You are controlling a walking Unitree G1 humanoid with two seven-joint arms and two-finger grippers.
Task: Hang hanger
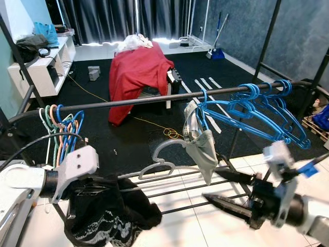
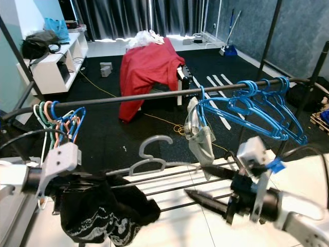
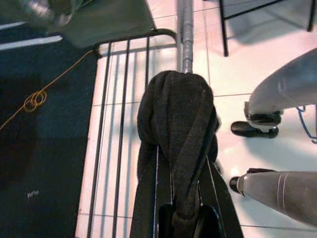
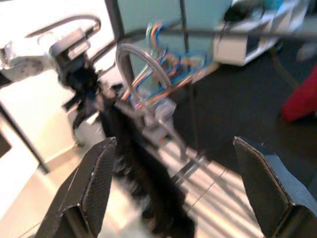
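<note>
Left eye view: left claw [image 1: 97,186] grips dark garment [image 1: 110,213] on grey hanger [image 1: 162,154]; right claw [image 1: 218,188] spread wide below rail [image 1: 154,99].

A home room: clothes rail [image 1: 154,99], curtains [image 1: 128,18], white shelf [image 1: 43,67].

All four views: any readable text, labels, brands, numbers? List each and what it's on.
None readable.
Black garment held by the left gripper: pale pattern, no letters.
Blue hangers and rail: no markings.
Blue tag on the right gripper: nothing legible.
Red cloth and shelf items: too small to tell.
</note>
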